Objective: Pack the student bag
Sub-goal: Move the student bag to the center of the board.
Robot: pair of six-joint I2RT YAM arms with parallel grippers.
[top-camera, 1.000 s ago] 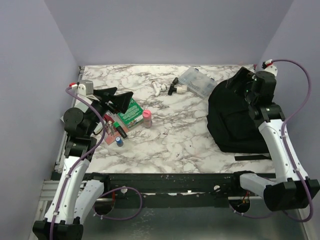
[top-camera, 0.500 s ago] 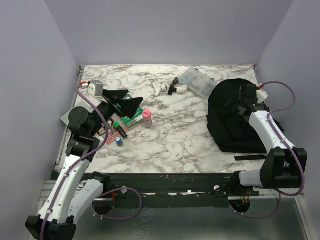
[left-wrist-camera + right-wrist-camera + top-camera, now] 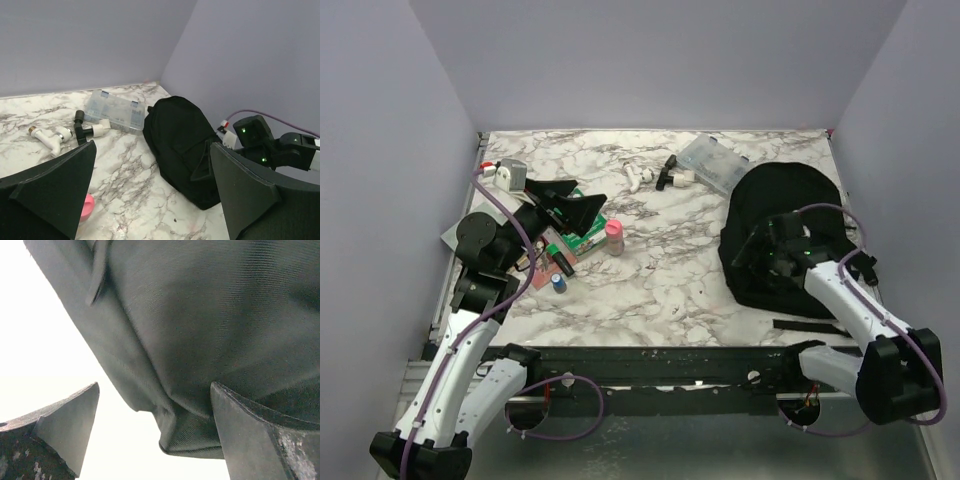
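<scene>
The student bag (image 3: 782,205), a large black soft backpack, lies at the right of the marble table. It also shows in the left wrist view (image 3: 180,135). My right gripper (image 3: 767,252) is low over the bag's near left part. In the right wrist view it is wide open (image 3: 154,387), with a fold of the black bag fabric (image 3: 200,340) right in front of and between the fingers, not pinched. My left gripper (image 3: 572,200) is open and empty, held above a green box (image 3: 584,228) at the left (image 3: 152,145).
A clear plastic compartment box (image 3: 715,165) and white pipe fittings (image 3: 638,178) lie at the back. A pink bottle (image 3: 614,237), a red-brown board (image 3: 552,258) and a blue-capped item (image 3: 558,283) lie near the left gripper. A black strap (image 3: 810,326) lies at the front edge.
My right arm has come down from the bag's far side to its near left part. The bag has flattened and shifted a little left. My left arm moved slightly sideways, then held still.
</scene>
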